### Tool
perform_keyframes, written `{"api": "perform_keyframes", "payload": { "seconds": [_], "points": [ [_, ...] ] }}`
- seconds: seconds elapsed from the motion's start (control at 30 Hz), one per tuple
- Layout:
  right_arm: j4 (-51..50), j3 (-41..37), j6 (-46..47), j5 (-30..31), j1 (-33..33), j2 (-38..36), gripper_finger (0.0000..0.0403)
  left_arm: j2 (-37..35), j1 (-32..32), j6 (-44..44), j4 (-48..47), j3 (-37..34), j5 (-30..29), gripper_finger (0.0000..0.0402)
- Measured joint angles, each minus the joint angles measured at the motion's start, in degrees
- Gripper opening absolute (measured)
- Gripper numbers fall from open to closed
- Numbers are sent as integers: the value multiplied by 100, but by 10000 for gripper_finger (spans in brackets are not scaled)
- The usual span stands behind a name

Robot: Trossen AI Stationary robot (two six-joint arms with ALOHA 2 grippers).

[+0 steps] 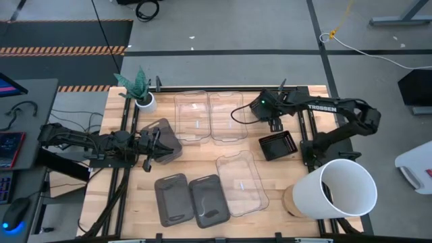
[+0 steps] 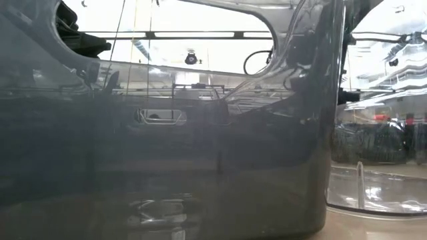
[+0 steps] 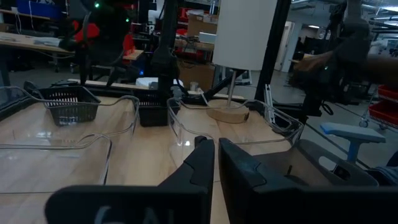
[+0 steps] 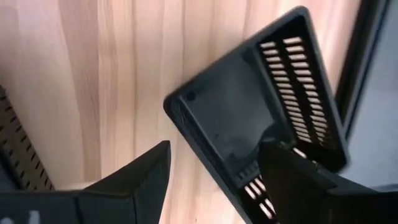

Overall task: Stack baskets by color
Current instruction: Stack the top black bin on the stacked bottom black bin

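At the table's left, the left gripper (image 1: 160,144) hovers above a dark grey basket (image 1: 166,138), its fingers (image 3: 202,163) shut on nothing. Near the front edge lie two more dark grey baskets (image 1: 190,200) side by side, with a clear basket (image 1: 241,182) just beside them. Two clear baskets (image 1: 209,116) sit at the back. Right of these, the right gripper (image 1: 275,123) hovers with fingers (image 4: 143,171) spread above a black slatted basket (image 1: 278,145). A white-shaded lamp (image 1: 337,190) stands at the front right.

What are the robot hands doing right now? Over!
Left gripper shut and empty above a dark grey basket, mid-left table. Right gripper open above the black slatted basket, not holding. Two grey baskets wait in front. Nothing blocking.
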Motion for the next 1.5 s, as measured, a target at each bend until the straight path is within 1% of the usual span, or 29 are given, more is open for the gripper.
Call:
{"api": "perform_keyframes", "payload": {
  "seconds": [0.13, 0.4, 0.5, 0.63, 0.8, 0.93, 1.0, 1.1, 1.17, 1.33, 1.4, 1.5],
  "points": [
    [73, 0, -61, 56, -112, 401, 240, 1, 0, 0, 1, 0, 0, 32],
    [169, 0, -458, 842, -163, 1102, 229, 2, 2, 0, 1, 1, 2, 31],
    [177, 0, -623, 897, -163, 1232, 211, 0, 1, 0, 0, 2, 1, 28],
    [225, 0, -675, 884, -163, 1284, 167, 2, 2, 0, 0, 2, 1, 32],
    [208, 2, -673, 827, -96, 1221, 95, 2, 1, 0, 2, 2, 1, 36],
    [-53, 2, -673, 834, 63, 1224, 29, 2, 0, 0, 0, 2, 2, 30],
    [-219, 2, -667, 910, 155, 1209, 10, 1, 2, 0, 2, 2, 1, 27],
    [-381, 2, -487, 1166, 303, 1166, 18, 0, 0, 0, 0, 1, 1, 25],
    [-528, 3, -279, 1490, 461, 1107, 21, 0, 0, 0, 2, 2, 2, 26],
    [-1158, 4, 331, 2393, 967, 848, 8, 0, 0, -2, 1, 2, 2, 33],
    [-1426, 4, 554, 2505, 1128, 681, 11, 2, 0, 0, 1, 1, 1, 34],
    [-1730, 4, 781, 2509, 1358, 418, 17, 2, 0, 0, 2, 2, 0, 33]
  ]
}}
